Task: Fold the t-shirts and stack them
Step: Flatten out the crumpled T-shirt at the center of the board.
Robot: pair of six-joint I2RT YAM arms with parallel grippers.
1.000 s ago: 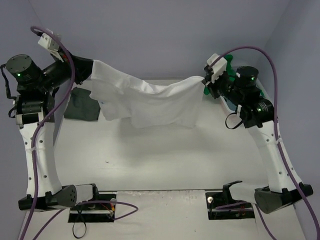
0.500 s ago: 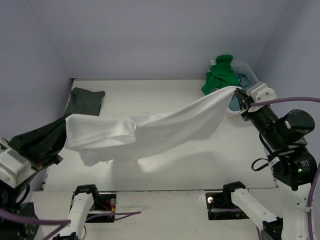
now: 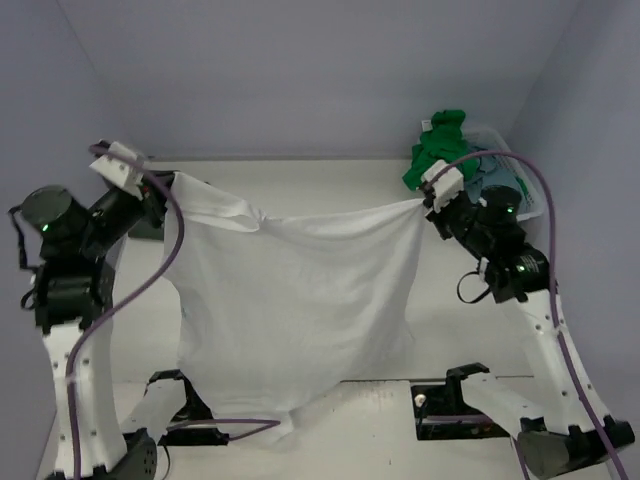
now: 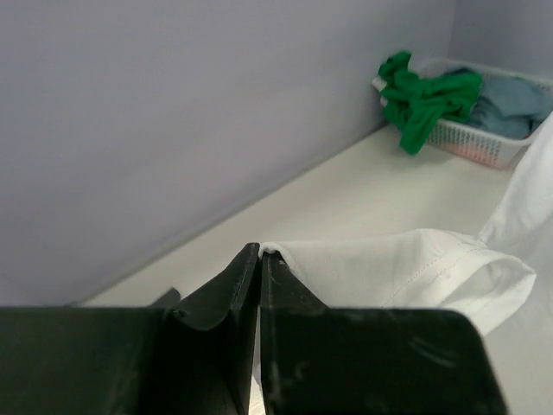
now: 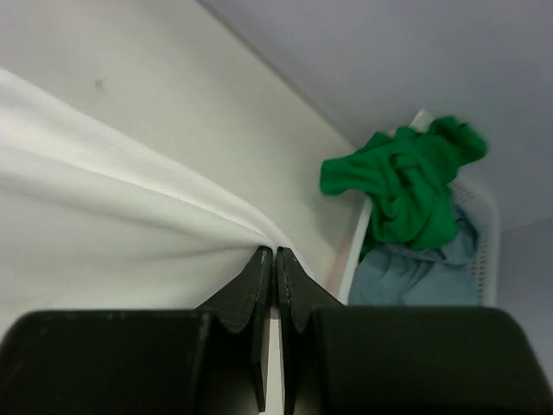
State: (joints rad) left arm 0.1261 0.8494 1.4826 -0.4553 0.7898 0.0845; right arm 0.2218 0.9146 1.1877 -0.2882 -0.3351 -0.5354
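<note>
A white t-shirt (image 3: 300,300) hangs spread wide between my two grippers, its lower hem reaching down past the table's near edge. My left gripper (image 3: 168,186) is shut on the shirt's upper left corner; in the left wrist view the gripper's tips (image 4: 260,251) pinch a fold of the white t-shirt (image 4: 406,268). My right gripper (image 3: 424,206) is shut on the upper right corner, and in its own view the tips (image 5: 276,251) clamp the taut white t-shirt (image 5: 104,216). A bright green t-shirt (image 3: 440,150) and a dusty blue-grey one (image 3: 492,168) lie bunched at the back right.
The white slotted basket (image 3: 497,135) holding the green and blue-grey shirts stands in the back right corner, close behind my right gripper. It also shows as the basket (image 4: 484,143) and basket rim (image 5: 359,242). Lilac walls close in the back and both sides.
My left arm swung toward the near edge and back out. The white shirt, first bunched and sagging between the grippers, now hangs open and flat, lower in view.
</note>
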